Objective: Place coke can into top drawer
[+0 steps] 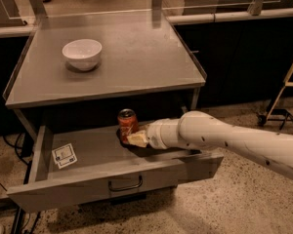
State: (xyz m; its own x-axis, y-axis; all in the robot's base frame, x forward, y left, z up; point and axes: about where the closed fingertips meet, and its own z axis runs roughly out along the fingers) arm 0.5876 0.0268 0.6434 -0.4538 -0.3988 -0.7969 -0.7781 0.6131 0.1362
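Observation:
The red coke can (127,124) stands upright inside the open top drawer (95,152), near the middle of its back part. My gripper (128,137) reaches in from the right at the end of the white arm (224,138) and is shut on the coke can's lower part, with the pale fingers low around its base. A small white tag (64,155) lies on the drawer floor at the left. The drawer's front panel with its dark handle (125,184) faces the camera.
A white bowl (82,53) sits on the grey table top (136,57) above the drawer, at the back left. Dark counters stand behind and to the right. A wooden ladder-like frame (283,99) stands on the speckled floor at the far right.

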